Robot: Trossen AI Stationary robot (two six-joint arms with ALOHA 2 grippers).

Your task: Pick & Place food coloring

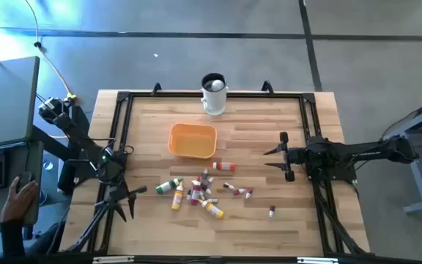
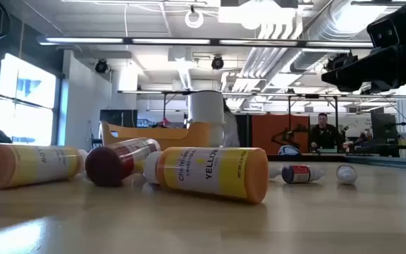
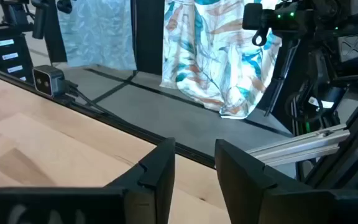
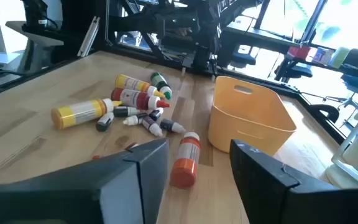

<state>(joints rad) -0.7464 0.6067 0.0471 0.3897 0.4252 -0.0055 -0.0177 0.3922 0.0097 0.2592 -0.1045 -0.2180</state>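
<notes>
Yellow-labelled food coloring bottle (image 2: 210, 173) lay nearest, likely light, rigid, prone to rolling; grip mid-body. Left gripper (image 3: 194, 171) and right gripper (image 4: 197, 162) stood apart, empty.

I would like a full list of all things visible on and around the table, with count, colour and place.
food coloring bottles: about a dozen, yellow, green, red, whitish; lying scattered on the table's front middle, one apart to the right
bowl: one, orange; table centre, behind the bottles
mug: one, white; back edge
table: one, light wood
person's hand: one; left of the table
left gripper: dark, open, empty; front left edge
right gripper: dark, open, empty; right of the bowl
</notes>
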